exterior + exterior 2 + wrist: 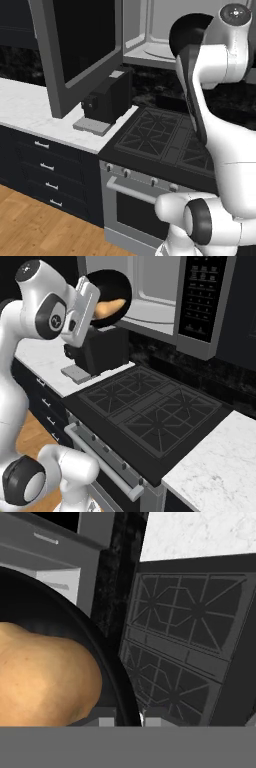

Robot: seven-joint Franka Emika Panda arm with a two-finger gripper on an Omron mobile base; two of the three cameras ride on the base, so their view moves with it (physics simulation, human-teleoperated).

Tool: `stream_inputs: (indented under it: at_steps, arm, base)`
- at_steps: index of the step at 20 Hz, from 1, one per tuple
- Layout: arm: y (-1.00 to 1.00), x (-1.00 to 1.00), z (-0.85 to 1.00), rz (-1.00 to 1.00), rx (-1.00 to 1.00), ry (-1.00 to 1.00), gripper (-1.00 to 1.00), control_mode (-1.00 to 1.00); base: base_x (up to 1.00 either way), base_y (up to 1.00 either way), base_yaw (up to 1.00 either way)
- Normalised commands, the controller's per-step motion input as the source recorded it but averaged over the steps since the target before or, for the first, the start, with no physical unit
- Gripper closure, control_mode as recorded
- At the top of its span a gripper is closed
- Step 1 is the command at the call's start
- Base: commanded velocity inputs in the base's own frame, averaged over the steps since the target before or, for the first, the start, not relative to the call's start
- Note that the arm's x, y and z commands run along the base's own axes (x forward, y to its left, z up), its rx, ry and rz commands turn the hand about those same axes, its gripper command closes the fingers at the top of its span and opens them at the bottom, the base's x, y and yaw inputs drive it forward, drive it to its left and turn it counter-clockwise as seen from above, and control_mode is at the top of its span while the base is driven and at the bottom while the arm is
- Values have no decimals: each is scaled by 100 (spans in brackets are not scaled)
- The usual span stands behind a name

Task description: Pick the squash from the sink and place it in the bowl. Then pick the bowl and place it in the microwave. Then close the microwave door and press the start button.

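The gripper (102, 306) is nearly closed, its jaws pinching the rim of the bowl (116, 282) and holding it in the air, tipped steeply on edge. In the hand view, the fingertips (106, 722) sit on either side of the black rim. The squash (109, 308) rests inside the bowl, its long axis running roughly sideways in the right base view. The bowl hangs just in front of the microwave (165, 291) opening, above the stove (150, 411). The microwave door (82, 45) stands swung wide to the left, leaving the mouth unobstructed. A dark coffee machine (102, 351) stands on the counter (30, 107) below the bowl.
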Motion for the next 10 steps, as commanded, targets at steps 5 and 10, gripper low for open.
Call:
stream_inputs:
  at_steps: [5, 10]
  arm:
    - [-27, 61, 8, 0, 0, 0, 100, -100]
    - [-29, 63, 11, 0, 0, 2, 100, -100]
  base:
    - [0, 0, 0]
    - [0, 0, 0]
